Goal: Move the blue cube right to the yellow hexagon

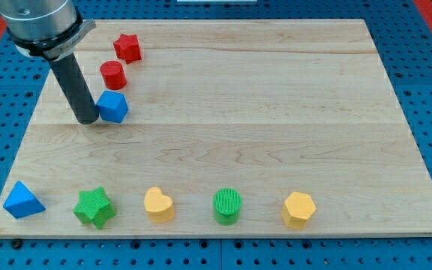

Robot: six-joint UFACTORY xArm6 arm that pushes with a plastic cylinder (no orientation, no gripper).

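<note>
The blue cube (113,106) sits on the wooden board at the upper left. My tip (88,119) is right against the cube's left side. The yellow hexagon (298,209) lies near the board's bottom edge, toward the right, far from the cube.
A red cylinder (113,74) and a red star (127,48) lie just above the cube. Along the bottom edge lie a blue triangle (23,200), a green star (94,207), a yellow heart (158,204) and a green cylinder (227,205). The wooden board (261,112) rests on a blue pegboard.
</note>
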